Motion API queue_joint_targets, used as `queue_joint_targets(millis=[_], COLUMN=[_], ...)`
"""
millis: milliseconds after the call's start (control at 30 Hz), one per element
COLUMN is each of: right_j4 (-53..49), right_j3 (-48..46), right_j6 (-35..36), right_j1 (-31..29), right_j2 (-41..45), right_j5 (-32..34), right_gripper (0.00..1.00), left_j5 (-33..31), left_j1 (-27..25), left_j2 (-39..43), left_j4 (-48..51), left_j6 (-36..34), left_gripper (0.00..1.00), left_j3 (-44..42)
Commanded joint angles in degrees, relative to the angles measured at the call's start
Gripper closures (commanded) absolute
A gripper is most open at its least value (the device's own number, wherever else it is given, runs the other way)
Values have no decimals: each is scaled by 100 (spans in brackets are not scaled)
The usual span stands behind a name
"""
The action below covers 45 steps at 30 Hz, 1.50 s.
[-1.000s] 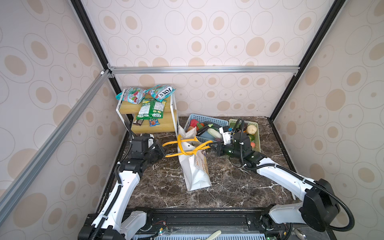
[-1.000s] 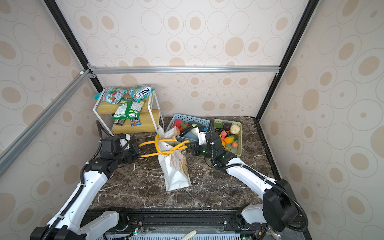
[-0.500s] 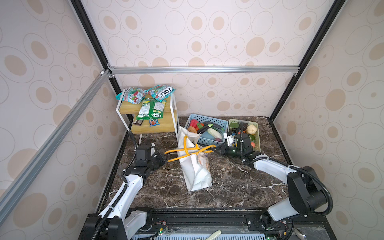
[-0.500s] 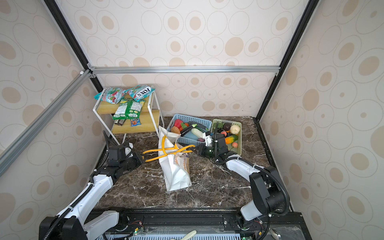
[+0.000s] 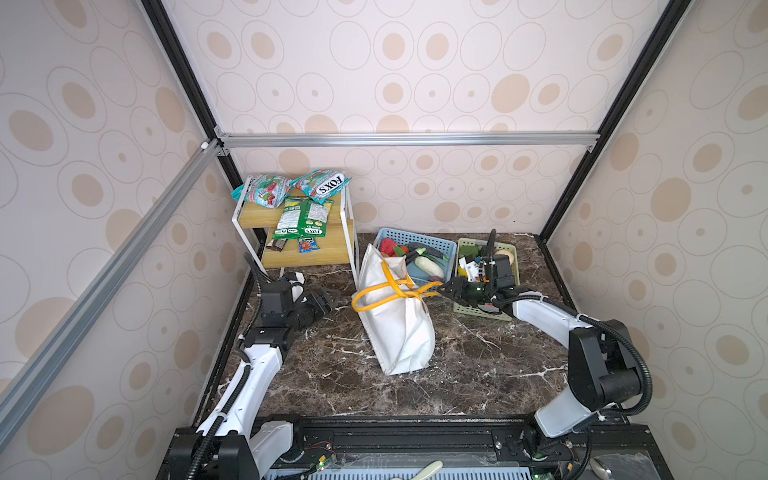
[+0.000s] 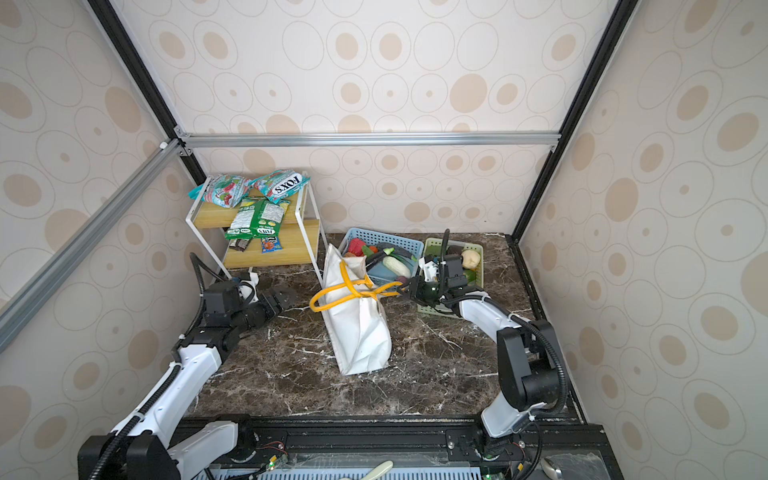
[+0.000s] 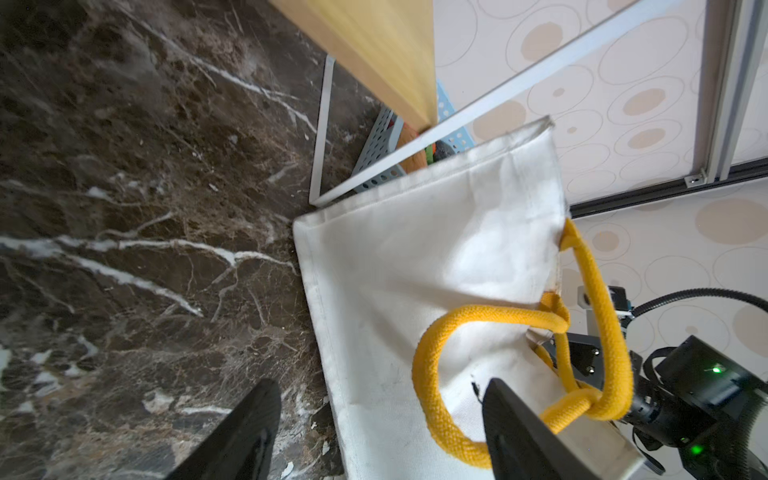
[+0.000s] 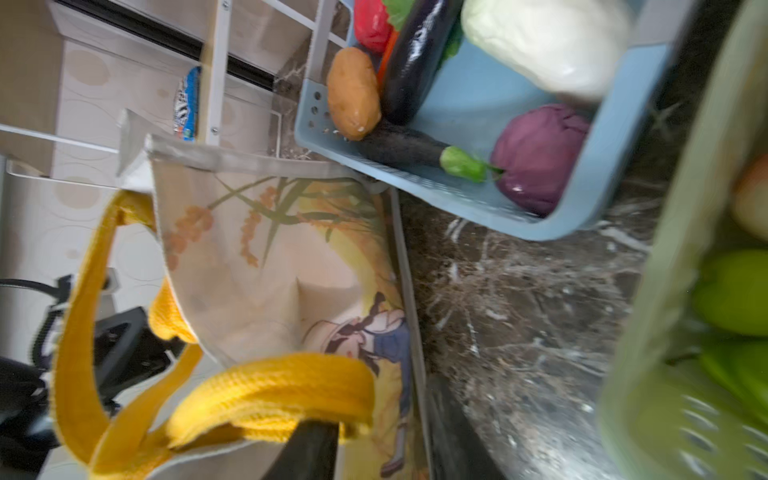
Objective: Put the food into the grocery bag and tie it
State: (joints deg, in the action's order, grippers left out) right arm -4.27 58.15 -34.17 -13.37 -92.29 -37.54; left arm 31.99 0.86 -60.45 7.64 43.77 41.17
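Note:
The white grocery bag [image 5: 399, 332] [image 6: 361, 332] stands mid-table, its two yellow handles knotted [image 5: 406, 291] over the top, and its inside is hidden. My left gripper [image 5: 326, 300] [image 7: 382, 386] is open, a short way left of the slack handle loop [image 7: 432, 374] and holding nothing. At the other loop, my right gripper [image 5: 445, 287] [image 8: 382, 419] has its jaws apart. That loop [image 8: 270, 399] rests over one finger [image 8: 311, 444]. Toy food lies in the blue basket [image 5: 446, 249]: a potato [image 8: 353, 93], an eggplant [image 8: 415, 62] and a purple cabbage [image 8: 536, 158].
A green basket [image 5: 482, 312] with more toy food sits under my right wrist. A white-framed wooden rack [image 5: 309, 249] with snack packets [image 5: 303, 216] stands at the back left, one leg close to the bag. Patterned walls and black posts close the cell.
Both grippers have opened. My left let go of its handle loop, and the stretched handles have gone slack. My right arm dropped lower beside the green basket.

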Motion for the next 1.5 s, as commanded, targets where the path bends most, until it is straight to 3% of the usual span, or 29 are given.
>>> queue_joint_targets(millis=[0, 133, 267, 467, 567, 600, 667, 700, 767, 800, 867, 1033, 1100, 1167, 1267, 1467], right_j4=[-666, -1129, -2319, -3273, -3368, -3376, -3383, -3325, -3127, -2973, -2528, -531, 75, 451, 1445, 2585], right_j3=[200, 542, 1001, 1120, 1144, 1150, 1211, 1192, 1154, 1095, 862, -641, -1144, -1417, -1936, -2399], right_j6=[496, 953, 1843, 2713, 2813, 2819, 2741, 2683, 2652, 2636, 2642, 3099, 3363, 3288, 3157, 3269], right_j1=[-17, -7, 33, 187, 321, 402, 649, 744, 913, 968, 1104, 1156, 1161, 1161, 1164, 1196], right_j2=[91, 209, 480, 1003, 1138, 1143, 1148, 1151, 1169, 1198, 1285, 1917, 1989, 1857, 1579, 1014], right_j5=[-99, -612, -794, -1194, -1013, -953, -556, -293, 680, 1078, 1877, 3403, 3846, 4505, 4959, 4920], right_gripper=[57, 50, 44, 41, 41, 41, 39, 32, 0, 0, 0, 0, 0, 0, 0, 0], left_j5=[324, 176, -105, -719, -991, -1087, -1411, -1632, -2325, -2637, -3237, -3700, -3807, -3968, -3940, -3693], left_j1=[63, 72, 81, 81, 74, 81, 81, 81, 81, 78, 80, 80, 80, 80, 81, 72], left_j2=[-7, -61, -141, -238, -264, -266, -258, -234, -121, -49, 186, 920, 907, 627, 38, -1608], left_j4=[93, 279, 496, 850, 945, 972, 979, 956, 738, 567, -15, -2265, -2714, -3190, -4976, -7423], left_j6=[-123, -243, -522, -1170, -1375, -1416, -1494, -1544, -1698, -1766, -2007, -3098, -3499, -3701, -3727, -3617], left_gripper=[21, 22, 21, 18, 11, 2, 1, 1, 1, 1, 1, 1, 1, 1, 1, 1], left_j3=[414, 698, 933, 1165, 1219, 1220, 1182, 1147, 922, 766, 298, -1440, -1804, -2105, -2784, -3102])
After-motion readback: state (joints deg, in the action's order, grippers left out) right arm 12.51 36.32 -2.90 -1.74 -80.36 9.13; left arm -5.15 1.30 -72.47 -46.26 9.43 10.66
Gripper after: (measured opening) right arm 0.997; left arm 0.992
